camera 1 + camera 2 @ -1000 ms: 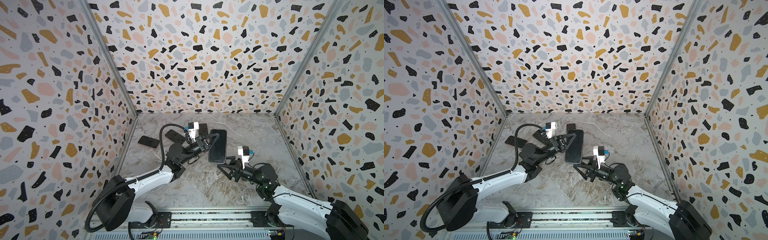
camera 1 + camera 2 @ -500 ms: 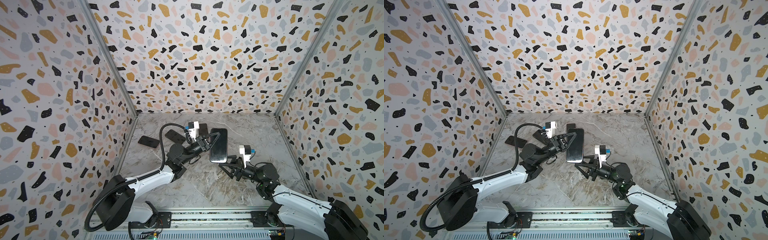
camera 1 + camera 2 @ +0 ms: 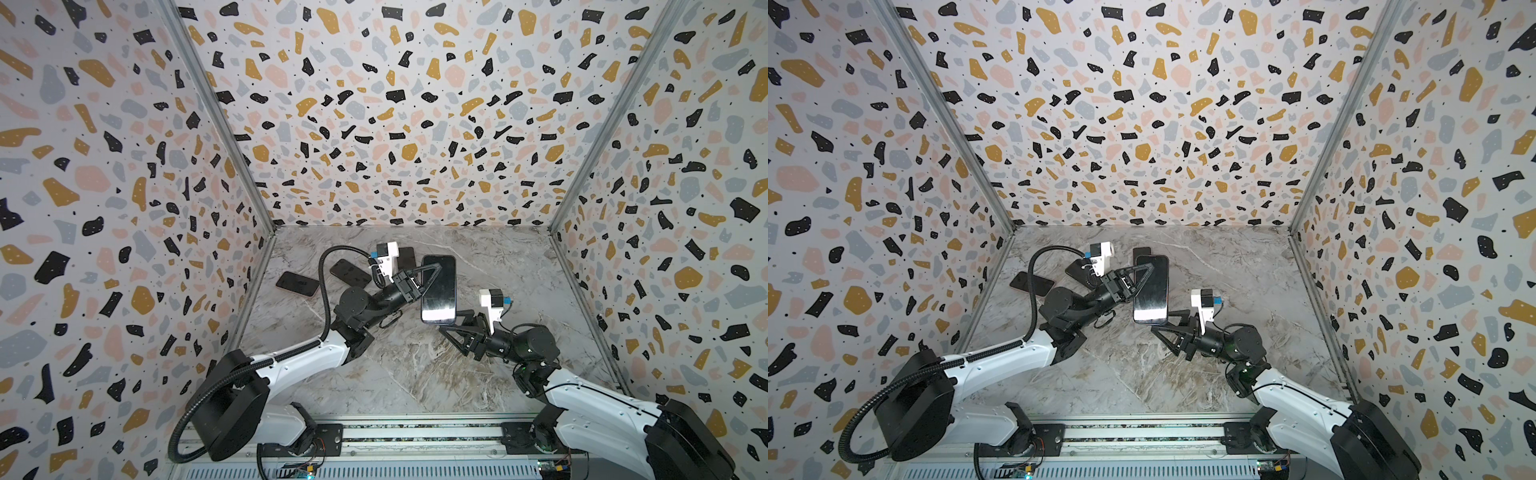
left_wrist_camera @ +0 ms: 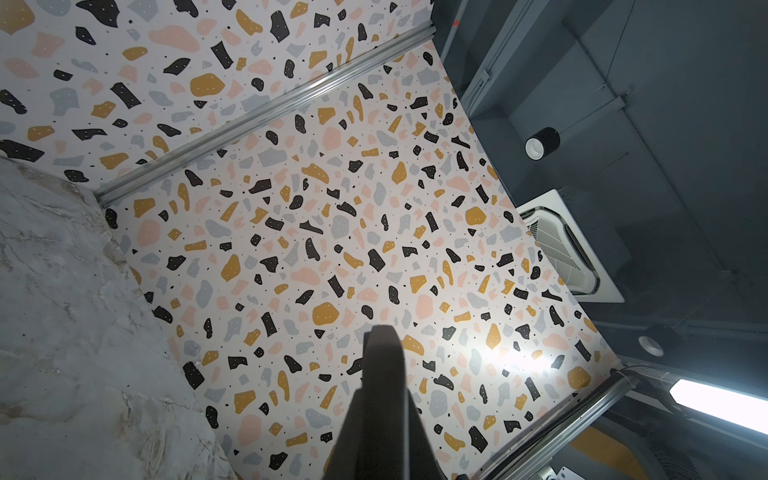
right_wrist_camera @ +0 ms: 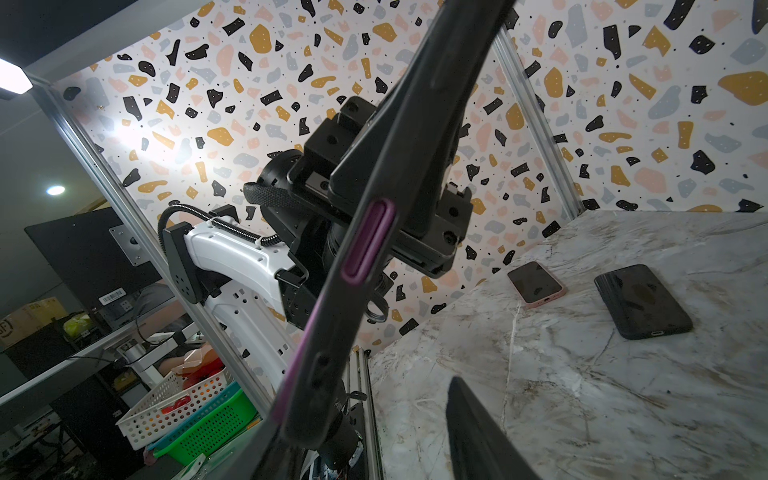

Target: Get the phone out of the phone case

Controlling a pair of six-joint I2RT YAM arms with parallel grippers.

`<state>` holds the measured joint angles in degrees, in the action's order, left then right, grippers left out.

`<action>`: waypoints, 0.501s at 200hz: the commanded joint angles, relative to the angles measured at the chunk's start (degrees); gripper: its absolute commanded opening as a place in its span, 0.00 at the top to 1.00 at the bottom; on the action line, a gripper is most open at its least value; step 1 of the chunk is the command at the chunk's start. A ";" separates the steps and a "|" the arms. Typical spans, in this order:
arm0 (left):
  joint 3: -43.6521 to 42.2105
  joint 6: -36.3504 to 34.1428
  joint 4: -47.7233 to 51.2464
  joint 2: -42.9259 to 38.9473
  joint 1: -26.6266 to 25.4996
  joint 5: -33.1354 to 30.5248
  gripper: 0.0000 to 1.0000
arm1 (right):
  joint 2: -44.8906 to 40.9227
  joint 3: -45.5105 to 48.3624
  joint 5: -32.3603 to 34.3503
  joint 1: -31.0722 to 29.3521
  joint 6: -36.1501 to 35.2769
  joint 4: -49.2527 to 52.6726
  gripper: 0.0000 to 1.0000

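**Cased Phone Held Aloft Over a Marble Table**

The left gripper [image 3: 434, 271] was clamped tight on a slim rectangular phone [image 3: 438, 291] with rounded corners and a glossy black screen. It held the phone raised off the table near the middle of the workspace, screen turned up toward the cameras in both top views. The gripper's black, open-framed triangular fingers pinched the phone's flat faces along one long side.

The phone sat in a dark matte case [image 5: 328, 324]. In the right wrist view the case's narrow edge carried an elongated purple side button [image 5: 370, 239] and a thin purple strip lower down.

The right gripper [image 3: 449, 321] lay just at the phone's lower end with its jaws parted and holding nothing. In the right wrist view one dark, wedge-shaped finger [image 5: 478, 436] stood apart from the case edge. The other finger could not be made out clearly.

Below lay a grey-white marble-patterned tabletop [image 3: 415, 374], smooth and streaked with brown veins. Three other handsets lay flat on it toward the rear left:
- a pink-rimmed phone [image 3: 297, 284];
- a black-cased phone [image 3: 349, 272];
- a third dark phone [image 3: 406, 257], partly hidden behind the left arm's boxy white wrist camera [image 3: 385, 255].

Terrazzo-print wall panels [image 3: 395, 124], speckled with black, ochre, pink and grey chips, enclosed the space. Pale aluminium corner rails [image 3: 224, 124] joined them.
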<state>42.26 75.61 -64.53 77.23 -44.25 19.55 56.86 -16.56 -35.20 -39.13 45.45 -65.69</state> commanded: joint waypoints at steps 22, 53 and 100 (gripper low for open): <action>2.87 1.38 -7.18 -1.39 -2.80 5.14 1.00 | 1.59 -1.12 5.39 2.02 1.72 1.03 0.48; 2.92 0.86 -6.80 -1.30 -3.09 5.24 1.00 | 1.86 -1.56 5.15 2.53 2.25 0.40 0.49; 1.95 -1.48 -3.38 -1.38 -3.12 3.38 1.00 | 0.08 -0.71 4.00 2.66 3.80 -0.07 0.58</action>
<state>42.26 74.96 -64.55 77.23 -45.93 20.64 58.41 -16.56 -34.04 -37.69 47.53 -65.14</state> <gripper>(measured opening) 0.118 0.462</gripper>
